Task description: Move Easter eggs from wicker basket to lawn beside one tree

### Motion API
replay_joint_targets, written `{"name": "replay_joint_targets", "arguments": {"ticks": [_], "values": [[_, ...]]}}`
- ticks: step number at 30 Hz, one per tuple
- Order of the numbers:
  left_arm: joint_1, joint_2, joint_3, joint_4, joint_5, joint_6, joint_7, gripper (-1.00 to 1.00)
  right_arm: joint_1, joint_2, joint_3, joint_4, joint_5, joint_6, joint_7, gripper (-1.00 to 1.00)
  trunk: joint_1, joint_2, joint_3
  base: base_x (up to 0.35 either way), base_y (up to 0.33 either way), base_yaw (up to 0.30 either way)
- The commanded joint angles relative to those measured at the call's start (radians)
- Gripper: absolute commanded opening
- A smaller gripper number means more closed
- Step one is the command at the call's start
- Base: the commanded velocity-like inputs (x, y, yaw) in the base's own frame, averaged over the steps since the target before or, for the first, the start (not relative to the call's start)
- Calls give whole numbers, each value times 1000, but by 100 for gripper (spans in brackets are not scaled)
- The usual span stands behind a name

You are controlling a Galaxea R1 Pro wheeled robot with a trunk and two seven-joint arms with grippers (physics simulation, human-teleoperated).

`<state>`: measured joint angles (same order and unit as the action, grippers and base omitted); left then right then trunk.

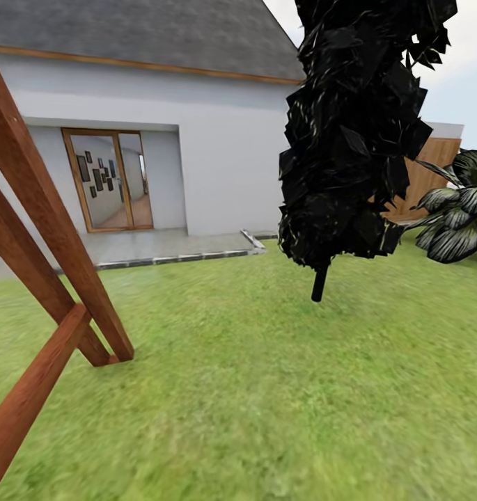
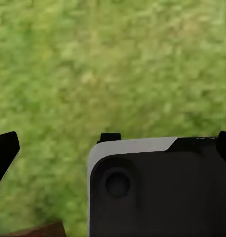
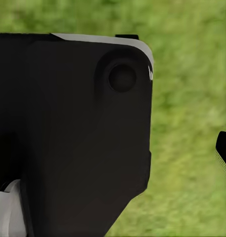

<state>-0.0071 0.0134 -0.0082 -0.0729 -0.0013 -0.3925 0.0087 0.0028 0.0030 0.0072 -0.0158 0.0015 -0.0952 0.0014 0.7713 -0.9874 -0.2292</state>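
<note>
Left wrist view: two dark fingers (image 2: 5,150) at opposite edges of the frame, wide apart, nothing between them but the robot's dark base (image 2: 157,192) with a pale top edge and blurred lawn (image 2: 108,64) beyond. Left gripper (image 2: 113,148) spread and empty. Reddish-brown scrap at one corner, too small to identify.

Right wrist view: one dark finger tip (image 3: 224,148) at the frame edge, the other hidden; cannot tell whether the right gripper is apart or together. Big black base panel (image 3: 78,133) with a round recess, white-grey part at a corner, green grass (image 3: 192,148) past it.

Head view: mottled lawn (image 1: 266,390) across the lower half. Slanted red-brown wooden beams (image 1: 50,278) at left, feet on the grass. Thin-black-trunk tree (image 1: 353,139) with dark angular foliage standing on the lawn right of centre. Striped dark-and-pale leafy plant (image 1: 457,209) at far right, wooden fence (image 1: 426,174) behind it. White house (image 1: 217,153) with grey roof at back, glass double door (image 1: 109,179) in wood frame, grey patio (image 1: 161,247) in front, edged by a kerb. Eggs and basket not seen here.
</note>
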Motion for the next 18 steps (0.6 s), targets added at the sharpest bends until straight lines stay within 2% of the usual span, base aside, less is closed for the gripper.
{"name": "replay_joint_targets", "arguments": {"ticks": [1, 18], "values": [[-1, 0, -1, 1, 0, -3, 1, 100, 0, 0, 1, -2, 0, -2, 0, 100, 1, -1, -1, 330, 0, 0], [-1, -1, -1, 1, -1, -3, 1, 100, 0, 0, 1, -2, 0, -2, 0, 100, 1, -1, -1, 330, 0, 0]]}}
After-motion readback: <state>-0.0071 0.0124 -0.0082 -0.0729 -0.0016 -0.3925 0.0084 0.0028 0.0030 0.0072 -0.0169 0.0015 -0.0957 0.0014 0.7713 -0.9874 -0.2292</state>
